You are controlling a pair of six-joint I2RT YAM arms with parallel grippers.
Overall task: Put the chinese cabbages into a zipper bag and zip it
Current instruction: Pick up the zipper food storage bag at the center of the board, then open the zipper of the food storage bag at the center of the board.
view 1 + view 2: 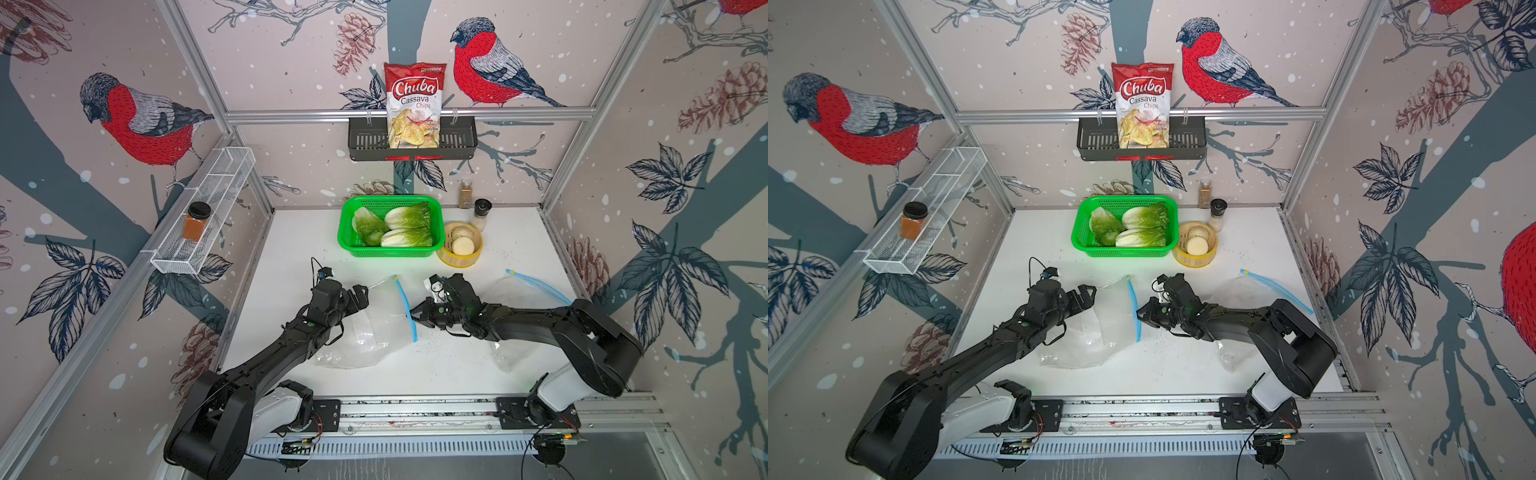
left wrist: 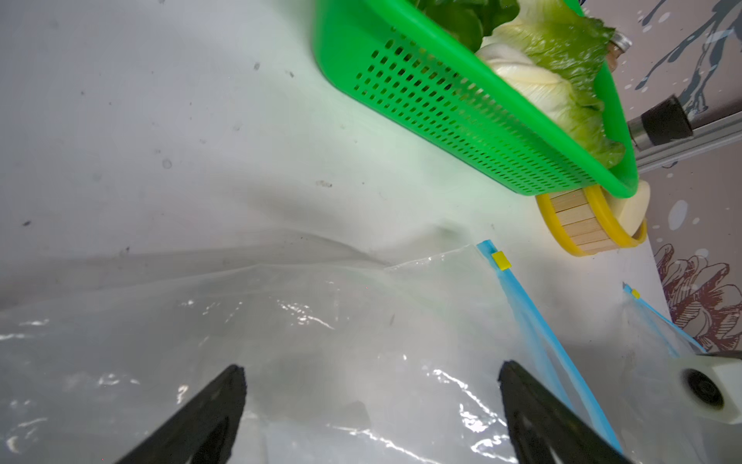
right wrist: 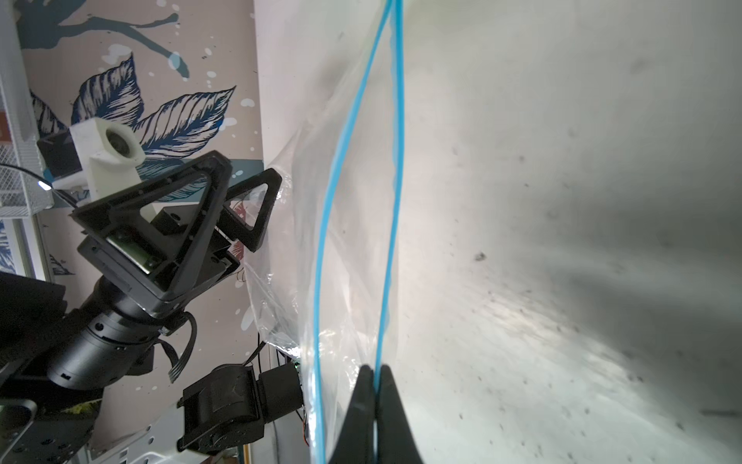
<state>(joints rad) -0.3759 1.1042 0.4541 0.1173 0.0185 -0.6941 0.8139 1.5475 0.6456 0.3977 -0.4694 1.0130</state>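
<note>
Three chinese cabbages (image 1: 409,217) (image 1: 1144,217) (image 2: 554,80) lie in a green basket (image 1: 345,232) (image 1: 1079,232) (image 2: 441,104) at the back of the table. A clear zipper bag (image 1: 374,332) (image 1: 1096,332) (image 2: 321,321) with a blue zip strip (image 1: 404,299) (image 3: 395,160) lies in the middle, its mouth gaping. The yellow slider (image 2: 501,260) sits at the strip's far end. My right gripper (image 1: 415,312) (image 1: 1140,311) (image 3: 376,369) is shut on one lip of the strip. My left gripper (image 1: 361,297) (image 1: 1088,297) (image 2: 371,373) hangs open over the bag's body.
A yellow-rimmed wooden steamer (image 1: 457,261) with pale discs stands right of the green basket, with two spice jars (image 1: 481,214) behind it. A second clear bag (image 1: 536,286) lies partly under my right arm. A chips bag (image 1: 413,104) and a wire shelf (image 1: 208,216) hang on the walls.
</note>
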